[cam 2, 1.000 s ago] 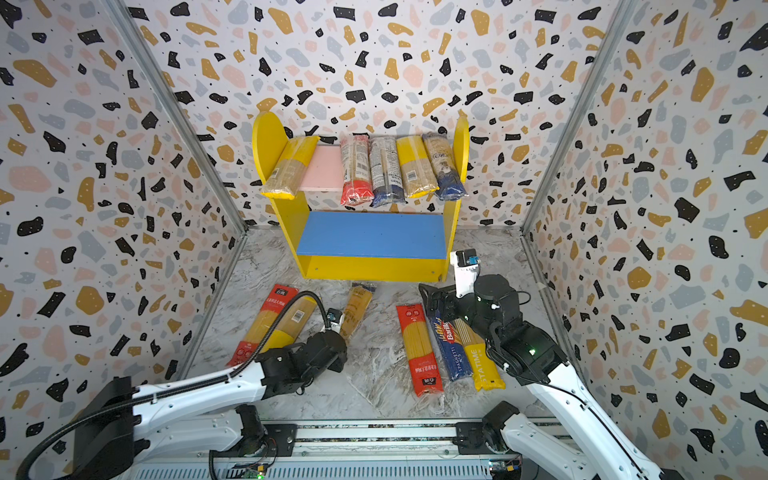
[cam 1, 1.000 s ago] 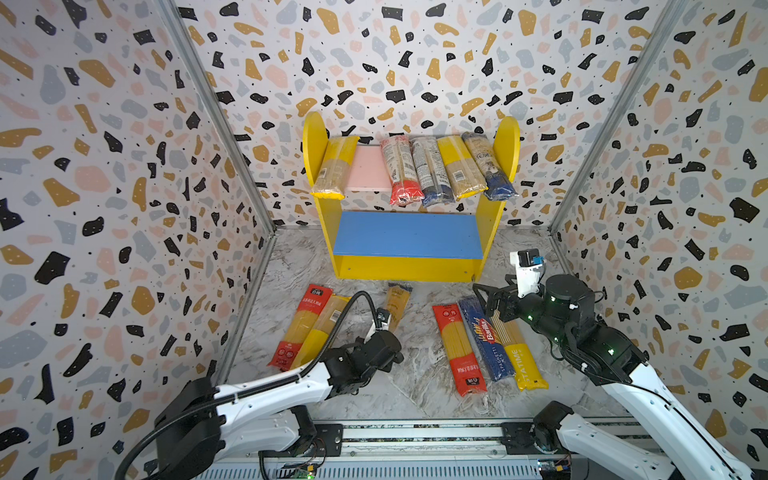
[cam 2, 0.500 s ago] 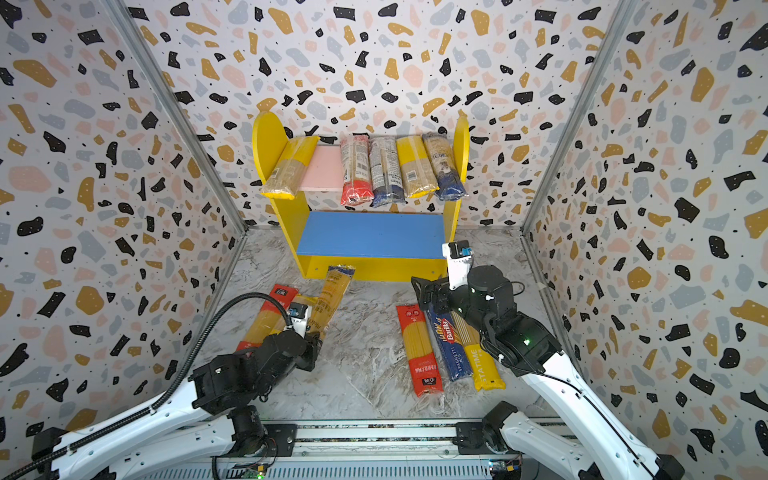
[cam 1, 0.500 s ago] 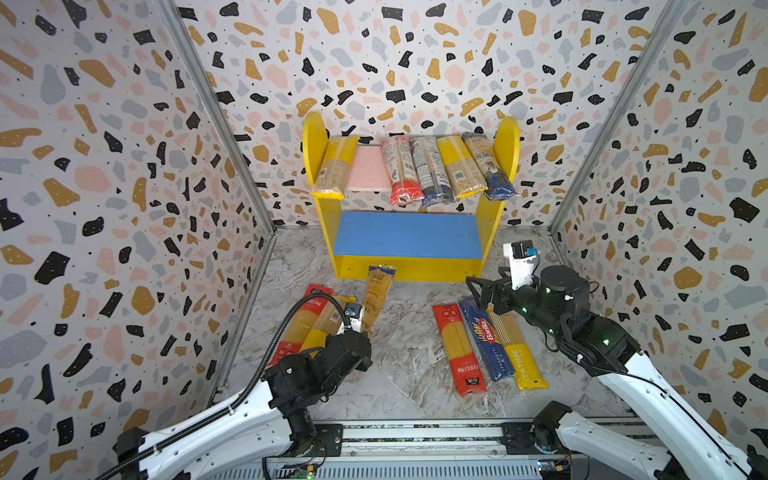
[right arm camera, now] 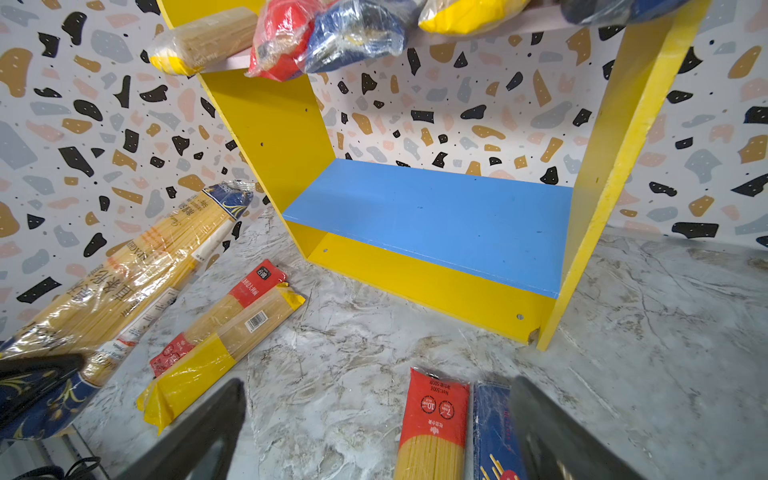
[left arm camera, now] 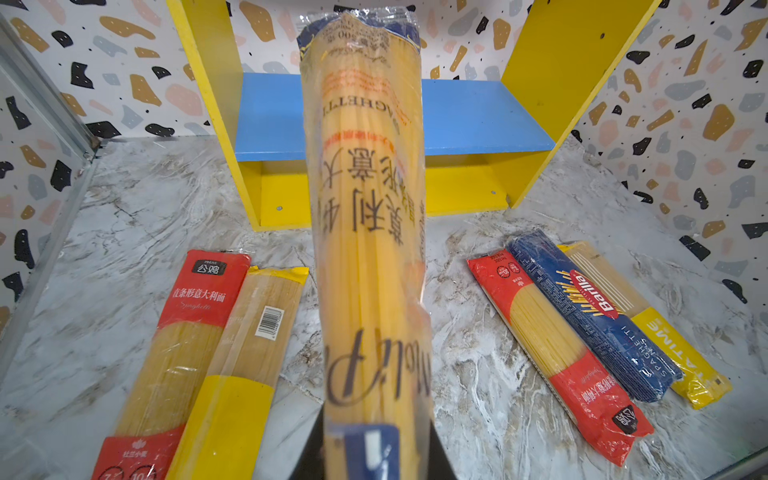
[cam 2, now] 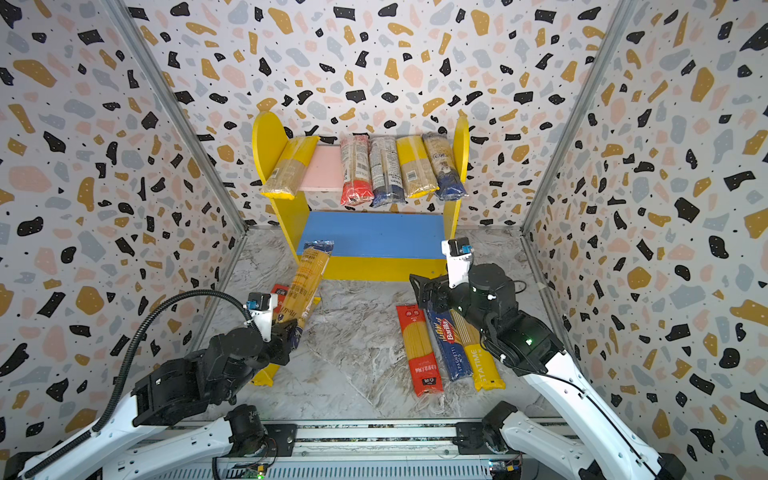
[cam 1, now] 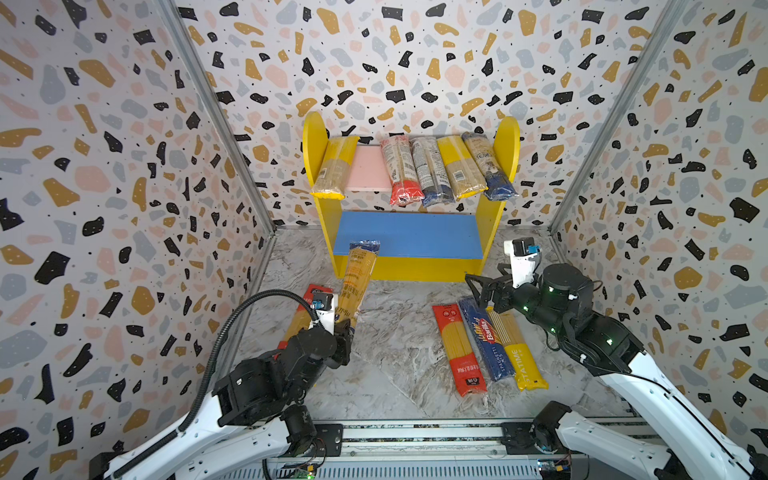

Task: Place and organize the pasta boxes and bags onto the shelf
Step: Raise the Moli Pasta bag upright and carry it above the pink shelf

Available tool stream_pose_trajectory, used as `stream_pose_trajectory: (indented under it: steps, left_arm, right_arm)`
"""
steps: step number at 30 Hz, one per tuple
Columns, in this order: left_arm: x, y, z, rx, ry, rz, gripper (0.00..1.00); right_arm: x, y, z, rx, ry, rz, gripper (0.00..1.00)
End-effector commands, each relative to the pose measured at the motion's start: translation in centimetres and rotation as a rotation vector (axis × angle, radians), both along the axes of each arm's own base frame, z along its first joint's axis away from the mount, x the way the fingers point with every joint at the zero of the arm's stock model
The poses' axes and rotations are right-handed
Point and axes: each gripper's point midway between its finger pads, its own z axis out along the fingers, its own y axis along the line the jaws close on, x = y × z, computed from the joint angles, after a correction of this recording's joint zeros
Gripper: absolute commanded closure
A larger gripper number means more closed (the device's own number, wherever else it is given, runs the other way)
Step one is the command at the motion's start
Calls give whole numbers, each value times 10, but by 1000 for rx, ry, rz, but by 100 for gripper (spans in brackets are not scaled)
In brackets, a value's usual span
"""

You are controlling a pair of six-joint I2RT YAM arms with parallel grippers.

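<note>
My left gripper point(cam 1: 343, 328) point(cam 2: 291, 330) point(left arm camera: 370, 449) is shut on the near end of a clear spaghetti pack with dark-blue ends point(cam 1: 357, 282) point(cam 2: 309, 282) point(left arm camera: 370, 208). The pack slants up off the floor, its far end at the left front corner of the shelf's blue lower board point(cam 1: 409, 232) point(right arm camera: 436, 208). The pink upper board point(cam 1: 368, 168) carries several packs. My right gripper point(cam 1: 478, 286) point(cam 2: 419, 291) point(right arm camera: 376, 415) hangs open and empty above the far ends of a red pack point(cam 1: 457, 349), a blue Barilla pack point(cam 1: 484, 336) and a yellow STATIME pack point(cam 1: 519, 353).
A red pack point(left arm camera: 187, 332) and a yellow-banded pack point(left arm camera: 245, 353) lie side by side on the marble floor at the left, partly under my left arm. Terrazzo walls close in on three sides. A metal rail point(cam 1: 415, 432) runs along the front.
My left arm has pulled back and to the left, lifting the pack and swinging its far end up to the shelf's left front corner. My right gripper has edged slightly toward the shelf, still open.
</note>
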Motion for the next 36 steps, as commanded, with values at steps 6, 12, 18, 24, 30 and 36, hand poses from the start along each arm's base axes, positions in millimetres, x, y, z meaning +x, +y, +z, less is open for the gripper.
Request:
stream_pose_trajectory:
  steps: [6,12,18,24,30,36]
  left_arm:
    - [0,14,79,-178,-169,39,100]
    - [-1,17,107,-199,-203,34,100]
    - [1,12,149,-203,-255,15,100]
    - [11,5,186,-198,-312,32,100]
    - [29,-4,228,-152,-381,97,100]
    - [56,-34,262,-51,-431,122,100]
  right_arm:
    - [-6,-5,20,25,-53,-3,1]
    - [-4,-4,20,24,-57,-4,1]
    - [-4,-4,25,26,-72,-3,1]
    - [-5,-7,30,26,-88,-9,1]
    - [-6,-9,40,26,-109,-12,1]
    - [-6,-13,45,24,-125,-27,1]
